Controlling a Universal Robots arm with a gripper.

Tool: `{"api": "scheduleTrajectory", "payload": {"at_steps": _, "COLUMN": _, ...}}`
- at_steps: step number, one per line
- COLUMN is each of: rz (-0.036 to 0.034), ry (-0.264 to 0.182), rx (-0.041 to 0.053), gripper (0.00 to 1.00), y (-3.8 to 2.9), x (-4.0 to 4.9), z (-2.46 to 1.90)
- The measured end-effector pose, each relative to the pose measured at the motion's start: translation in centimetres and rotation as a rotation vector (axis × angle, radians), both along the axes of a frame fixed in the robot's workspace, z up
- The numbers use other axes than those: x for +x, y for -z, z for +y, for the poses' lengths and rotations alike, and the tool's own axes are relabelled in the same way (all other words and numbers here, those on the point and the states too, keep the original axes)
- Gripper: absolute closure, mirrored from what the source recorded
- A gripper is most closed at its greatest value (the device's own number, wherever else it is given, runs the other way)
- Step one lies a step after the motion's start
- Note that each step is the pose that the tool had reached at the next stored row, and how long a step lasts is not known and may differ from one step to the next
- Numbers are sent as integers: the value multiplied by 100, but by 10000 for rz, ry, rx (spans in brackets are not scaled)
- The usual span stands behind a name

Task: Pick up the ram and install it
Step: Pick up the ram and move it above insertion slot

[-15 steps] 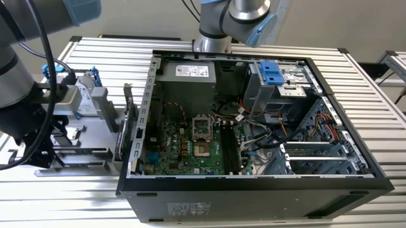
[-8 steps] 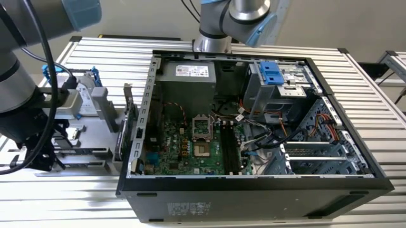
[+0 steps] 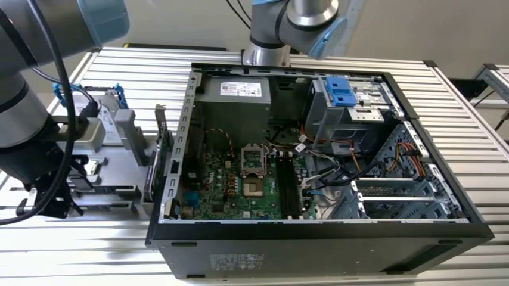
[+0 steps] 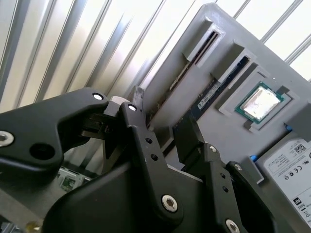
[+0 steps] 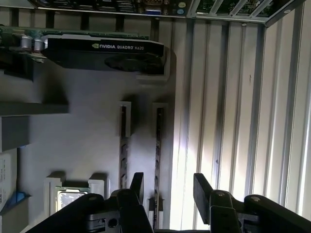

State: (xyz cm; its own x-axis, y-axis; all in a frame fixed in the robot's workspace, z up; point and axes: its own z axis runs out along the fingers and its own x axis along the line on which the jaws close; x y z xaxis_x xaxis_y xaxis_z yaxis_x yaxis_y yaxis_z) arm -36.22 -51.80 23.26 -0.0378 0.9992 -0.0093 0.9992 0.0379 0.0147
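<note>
Ribbed desk [image 5: 233, 121] carries a tray [image 5: 87, 145]; the hand [image 5: 170, 187], wide, straddles a slotted ram [image 5: 159, 145]. Pickup stage, seemingly; grasping calls for square alignment.

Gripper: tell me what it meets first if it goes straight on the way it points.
The gripper would likely meet the ram first: that stick stands in the gray tray, in line with the gap of its open jaws. Depth is unclear.

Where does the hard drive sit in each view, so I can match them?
Exterior view: hard drive on the gray tray, to the exterior view's left of the case.
Second wrist view: hard drive beside the chip, cut by the frame.
First wrist view: hard drive near the chip, cut by the frame.
Shared landmark: the tray.
</note>
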Motion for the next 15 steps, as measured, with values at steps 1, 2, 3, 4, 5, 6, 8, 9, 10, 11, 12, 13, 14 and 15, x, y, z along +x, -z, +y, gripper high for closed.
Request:
{"api": "scheduleTrajectory", "payload": {"at_steps": 1, "rz": 1, "ry": 0, "rx": -1, "gripper": 0, "y": 14, "x": 0, "z": 0}}
{"api": "scheduleTrajectory", "payload": {"at_steps": 2, "rz": 0, "ry": 0, "rx": 0, "gripper": 0, "y": 30, "x": -1, "z": 0}}
{"api": "scheduleTrajectory", "payload": {"at_steps": 3, "rz": 0, "ry": -1, "rx": 0, "gripper": 0, "y": 46, "x": -1, "z": -1}}
{"api": "scheduleTrajectory", "payload": {"at_steps": 4, "rz": 0, "ry": -1, "rx": 0, "gripper": 0, "y": 63, "x": -3, "z": 0}}
{"api": "scheduleTrajectory", "payload": {"at_steps": 5, "rz": 0, "ry": 0, "rx": 0, "gripper": 0, "y": 80, "x": -5, "z": 0}}
{"api": "scheduleTrajectory", "payload": {"at_steps": 6, "rz": 0, "ry": 0, "rx": 0, "gripper": 0, "y": 96, "x": -7, "z": 0}}
{"api": "scheduleTrajectory", "payload": {"at_steps": 8, "rz": -1, "ry": 0, "rx": 0, "gripper": 0, "y": 129, "x": -10, "z": 2}}
{"api": "scheduleTrajectory", "payload": {"at_steps": 9, "rz": 0, "ry": 0, "rx": 0, "gripper": 0, "y": 144, "x": -11, "z": 5}}
{"api": "scheduleTrajectory", "payload": {"at_steps": 10, "rz": 0, "ry": 0, "rx": 0, "gripper": 0, "y": 158, "x": -12, "z": 8}}
{"api": "scheduleTrajectory", "payload": {"at_steps": 11, "rz": 0, "ry": 0, "rx": -1, "gripper": 0, "y": 172, "x": -13, "z": 11}}
{"api": "scheduleTrajectory", "payload": {"at_steps": 12, "rz": 1, "ry": -1, "rx": 0, "gripper": 0, "y": 186, "x": -13, "z": 15}}
{"api": "scheduleTrajectory", "payload": {"at_steps": 13, "rz": -1, "ry": 0, "rx": 0, "gripper": 0, "y": 199, "x": -13, "z": 19}}
{"api": "scheduleTrajectory", "payload": {"at_steps": 14, "rz": 0, "ry": 0, "rx": 0, "gripper": 0, "y": 211, "x": -14, "z": 22}}
{"api": "scheduleTrajectory", "payload": {"at_steps": 15, "rz": 0, "ry": 0, "rx": 0, "gripper": 0, "y": 223, "x": -14, "z": 25}}
